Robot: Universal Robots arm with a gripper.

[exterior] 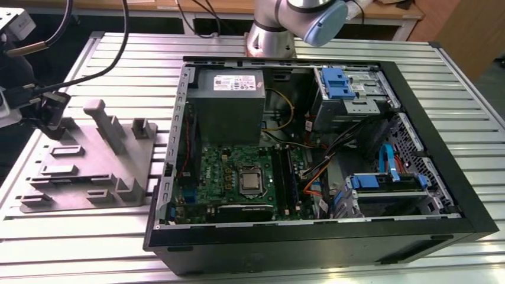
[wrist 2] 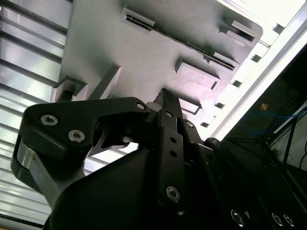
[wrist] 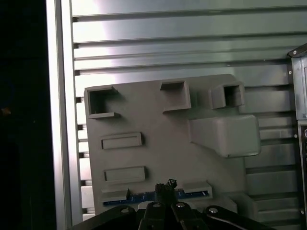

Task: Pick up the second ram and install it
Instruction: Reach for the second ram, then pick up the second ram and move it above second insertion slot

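The second ram (wrist: 139,197), a thin blue strip, stands on its edge in a slot of the grey tray (wrist: 158,129), at the tray side closest to the gripper (wrist: 165,184) in the first wrist view. The gripper hangs over that side of the tray, and its two fingers look pressed together with nothing between them. In the exterior view, the big open computer case (exterior: 316,236) sits just beside the tray on the exterior view's right, both on the metal table (exterior: 79,236)
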